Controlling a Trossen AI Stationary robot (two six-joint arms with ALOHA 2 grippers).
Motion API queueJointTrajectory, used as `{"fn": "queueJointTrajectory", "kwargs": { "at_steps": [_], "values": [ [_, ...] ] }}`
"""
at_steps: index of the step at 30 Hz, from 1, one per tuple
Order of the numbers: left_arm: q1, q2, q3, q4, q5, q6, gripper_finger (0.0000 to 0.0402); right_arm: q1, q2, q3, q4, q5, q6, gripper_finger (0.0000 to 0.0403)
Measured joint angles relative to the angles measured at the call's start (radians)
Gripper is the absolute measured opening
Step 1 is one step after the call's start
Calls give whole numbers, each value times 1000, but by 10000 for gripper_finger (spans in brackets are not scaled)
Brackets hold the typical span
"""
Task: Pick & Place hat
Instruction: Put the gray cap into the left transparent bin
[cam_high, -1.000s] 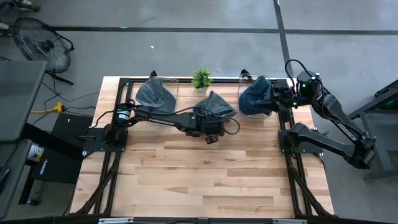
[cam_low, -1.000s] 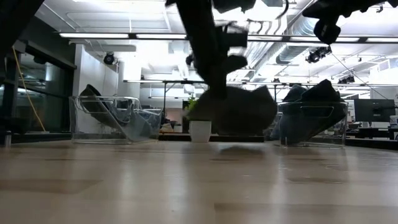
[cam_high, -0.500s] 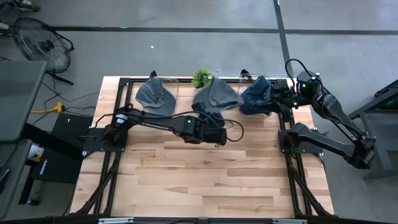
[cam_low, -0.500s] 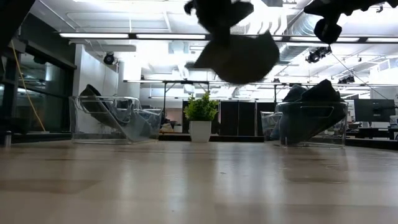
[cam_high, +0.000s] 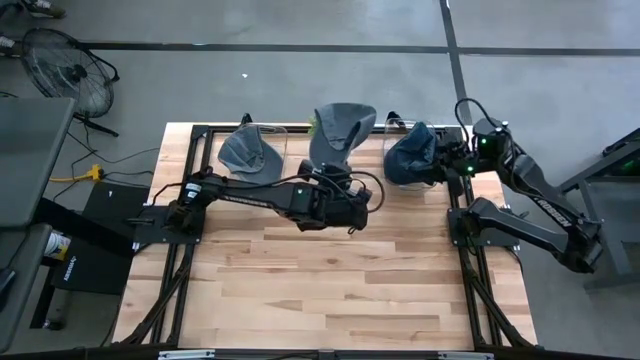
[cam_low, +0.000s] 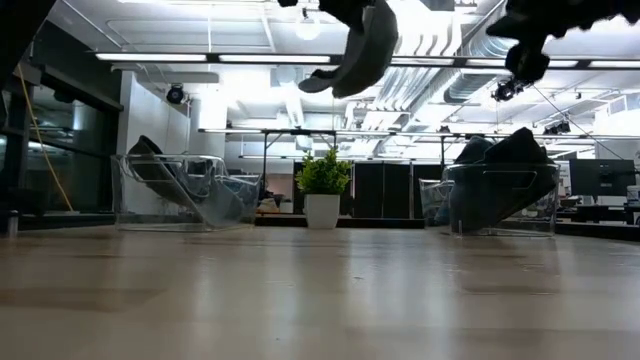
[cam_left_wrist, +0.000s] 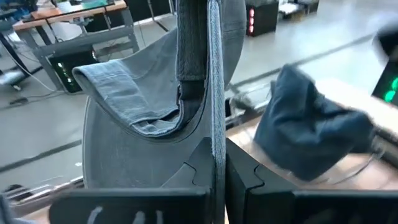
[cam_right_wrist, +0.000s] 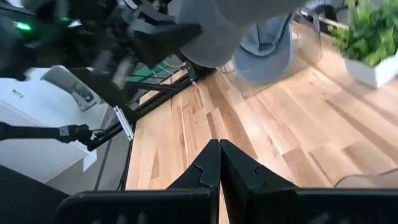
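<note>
no readable text, labels or numbers, faint white scrawl on left wrist mount illegible

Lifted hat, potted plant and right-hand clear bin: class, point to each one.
lifted hat (cam_high: 341, 128), high view, on its crown
potted plant (cam_low: 323, 174), low view, on the leaves
right-hand clear bin (cam_low: 500, 201), low view, on its front wall

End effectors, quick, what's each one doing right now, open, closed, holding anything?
Left end effector: closed on the grey hat, lifted high above the table's far edge.
Right end effector: closed, holding nothing, near the right-hand bin.
</note>
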Motion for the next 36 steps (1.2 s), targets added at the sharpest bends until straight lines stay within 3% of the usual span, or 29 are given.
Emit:
{"fn": "queueJointTrajectory", "kwargs": {
  "at_steps": [6,12,18,24,28,36],
  "values": [
    [0,0,0,163,-52,19,4,45,-60,-188,301,-10,116,0],
    [1,0,-1,407,-20,143,4,128,-87,-326,705,6,139,0],
    [18,-1,-1,770,77,477,4,194,-85,-354,767,41,-86,0],
    [55,-2,-1,884,135,544,4,232,-86,-351,816,76,-283,6],
    [75,-2,-1,913,188,536,4,244,-86,-338,813,137,-402,43],
    [94,-2,-2,1027,263,545,4,244,-84,-300,814,376,-644,170]
  ]
}}
